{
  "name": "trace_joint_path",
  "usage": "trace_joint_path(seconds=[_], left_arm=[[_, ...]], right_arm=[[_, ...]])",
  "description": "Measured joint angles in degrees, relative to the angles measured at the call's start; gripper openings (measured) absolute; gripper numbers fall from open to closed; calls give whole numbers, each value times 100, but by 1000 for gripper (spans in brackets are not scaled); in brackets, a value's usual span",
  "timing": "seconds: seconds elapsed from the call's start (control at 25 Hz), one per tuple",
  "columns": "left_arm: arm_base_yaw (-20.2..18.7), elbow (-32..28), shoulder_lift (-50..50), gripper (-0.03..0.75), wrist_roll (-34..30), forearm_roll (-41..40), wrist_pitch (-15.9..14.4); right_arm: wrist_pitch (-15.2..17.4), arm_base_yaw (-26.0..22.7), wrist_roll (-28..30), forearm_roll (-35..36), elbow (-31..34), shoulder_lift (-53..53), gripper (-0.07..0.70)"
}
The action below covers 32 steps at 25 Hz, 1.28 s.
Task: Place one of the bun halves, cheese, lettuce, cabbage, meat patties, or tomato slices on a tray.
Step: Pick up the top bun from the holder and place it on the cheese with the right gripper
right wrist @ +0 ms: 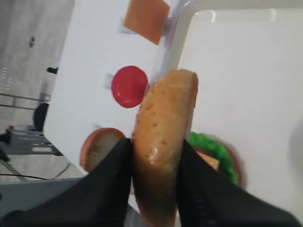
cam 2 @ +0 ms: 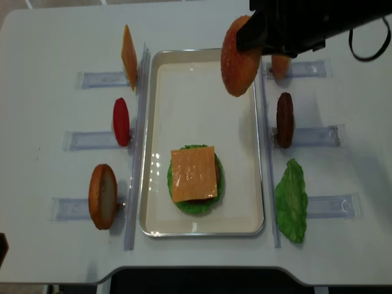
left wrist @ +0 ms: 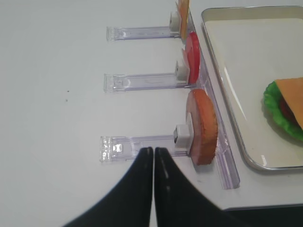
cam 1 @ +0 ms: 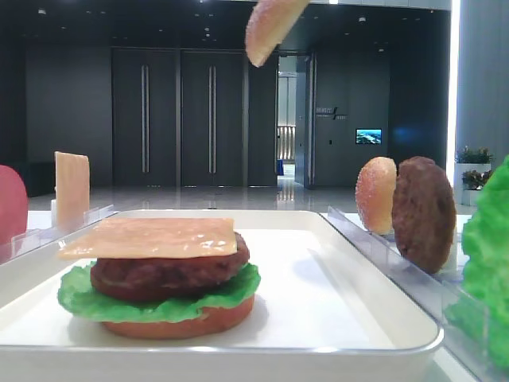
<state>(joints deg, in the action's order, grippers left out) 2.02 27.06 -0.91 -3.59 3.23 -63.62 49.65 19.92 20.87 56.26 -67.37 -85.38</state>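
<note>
Bun top pinched in my right gripper, held in the air over the tray's far right edge.

On my left, my left gripper (left wrist: 154, 156) hangs with its black fingers pressed together on nothing, just short of the clear plastic stand that props a round bun half (cam 2: 103, 196) on edge; farther along that row stand a flat red tomato slice (cam 2: 121, 122) and a thin orange cheese square (cam 2: 128, 48). In the middle, the white rimmed tray (cam 2: 245, 202) carries the stack (cam 2: 195, 179): bun base, ruffled lettuce, dark patty, smooth cheese on top. My right gripper (right wrist: 154, 156) is clamped on the bun top (cam 2: 240, 56), a speckled, glossy dome gripped across its thickness and tilted on edge, well above the stack. Right of the tray stand a rough brown patty (cam 2: 285, 119) and a crinkled lettuce leaf (cam 2: 291, 199).
</note>
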Motion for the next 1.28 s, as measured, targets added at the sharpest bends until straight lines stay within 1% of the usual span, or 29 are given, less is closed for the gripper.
trace_joint_path(seconds=[0.04, 0.08, 0.12, 0.16, 0.24, 0.32, 0.4, 0.48, 0.56, 0.64, 0.76, 0.84, 0.92, 1.08, 1.28], left_arm=[[0, 0, 0, 0, 0, 0, 0], [0, 0, 0, 0, 0, 0, 0], [0, 0, 0, 0, 0, 0, 0], [0, 0, 0, 0, 0, 0, 0], [0, 0, 0, 0, 0, 0, 0], [0, 0, 0, 0, 0, 0, 0], [0, 0, 0, 0, 0, 0, 0], [0, 0, 0, 0, 0, -4, 0], [0, 0, 0, 0, 0, -4, 0], [0, 0, 0, 0, 0, -4, 0], [0, 0, 0, 0, 0, -4, 0], [0, 0, 0, 0, 0, -4, 0], [0, 0, 0, 0, 0, -4, 0], [0, 0, 0, 0, 0, -4, 0], [0, 0, 0, 0, 0, -4, 0]], right_arm=[[-110, 5, 343, 593, 292, 91, 202], [-179, 6, 660, 1037, 528, 163, 202], [-302, 20, 1134, 1604, 803, 213, 202], [-321, 62, 1545, 2148, 1062, 238, 202], [-352, 179, 2204, 2995, 1526, 252, 202], [-407, 352, 2690, 3562, 1854, 252, 202], [-495, 520, 3032, 3874, 2088, 252, 202], [-609, 716, 3231, 4042, 2243, 252, 201], [-826, 944, 3340, 4112, 2302, 252, 201], [-1102, 1230, 3408, 4153, 2313, 252, 201], [-1685, 1672, 3436, 4234, 2354, 252, 201], [-1944, 1872, 3480, 4306, 2354, 223, 200], [-1982, 1936, 3561, 4428, 2354, 125, 200], [-1919, 1939, 3716, 4645, 2354, -243, 200], [-1845, 1939, 3760, 4687, 2354, -549, 200]])
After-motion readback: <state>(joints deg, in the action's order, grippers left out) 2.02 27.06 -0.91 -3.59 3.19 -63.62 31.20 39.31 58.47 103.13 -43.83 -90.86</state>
